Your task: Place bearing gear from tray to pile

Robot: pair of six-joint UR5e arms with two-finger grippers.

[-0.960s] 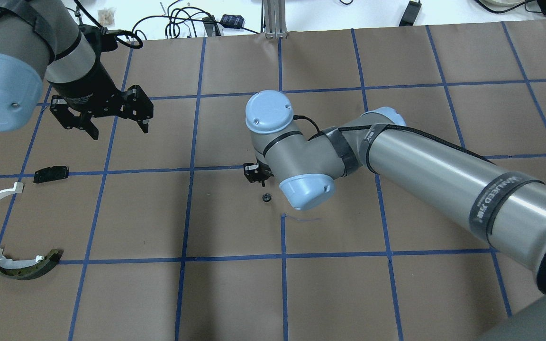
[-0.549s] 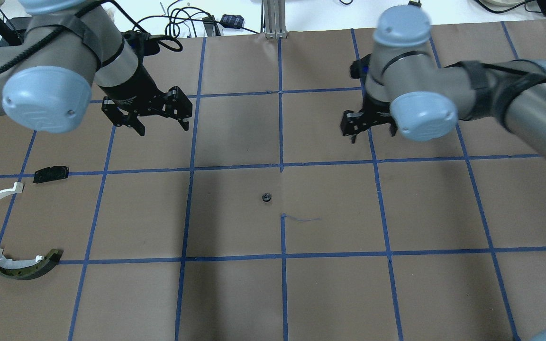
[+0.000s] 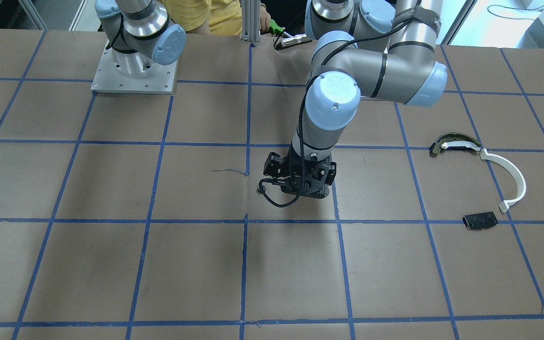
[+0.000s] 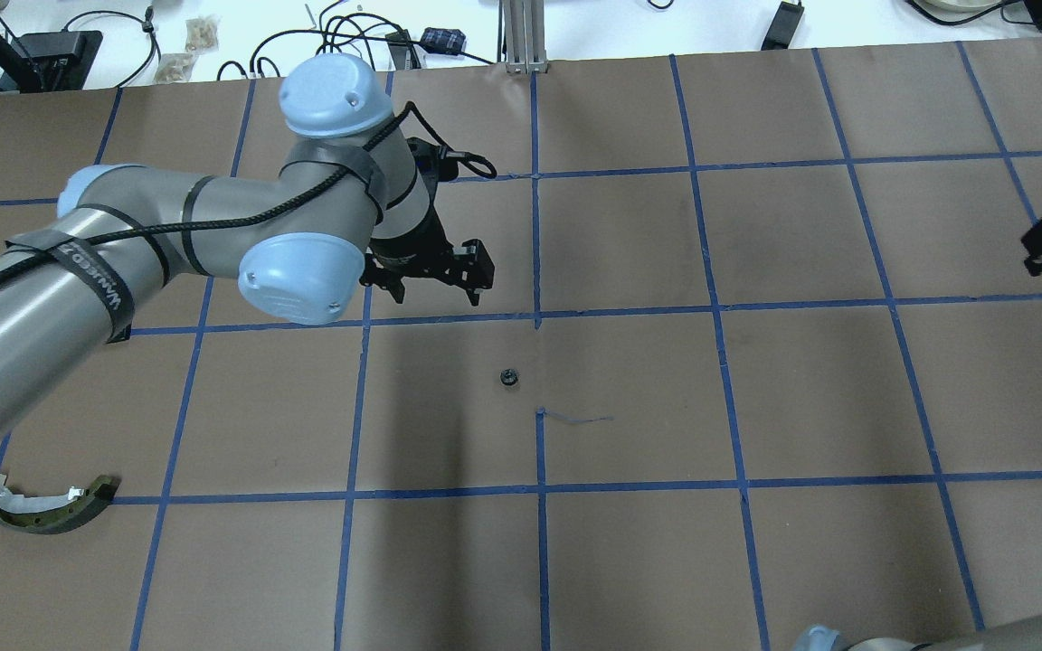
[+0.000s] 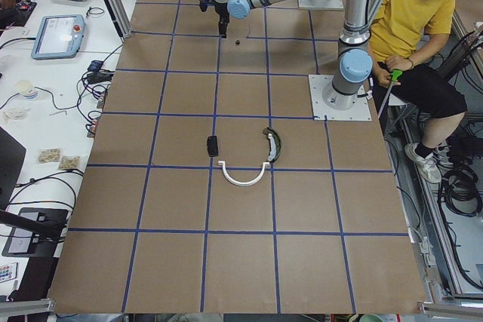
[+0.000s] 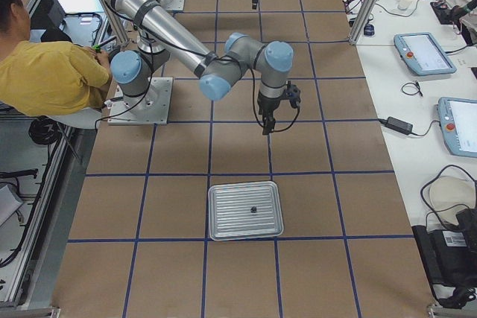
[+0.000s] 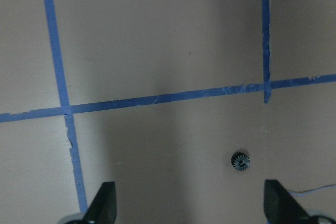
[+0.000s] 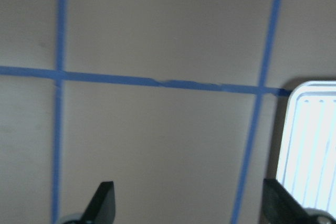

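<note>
Brown paper ruled with blue tape covers the table (image 4: 629, 561). One silver ribbed metal tray (image 6: 223, 221) lies toward the robot's right end and holds one small dark part (too small to identify). The pile lies well to the left: one white curved plastic arc (image 3: 517, 177), one dark olive-edged curved piece (image 3: 451, 143) at its end, and one flat black rectangular plate (image 3: 480, 220) nearby. The left gripper (image 4: 435, 291) has its fingers spread apart with nothing between them. The right gripper (image 8: 190, 205), near the tray, is likewise spread and empty. One small dark toothed bearing gear (image 7: 240, 161) lies flat on the paper near the table's middle, outside the tray. It is apart from the left gripper, ahead of the fingertip on the wrist view's right.
</note>
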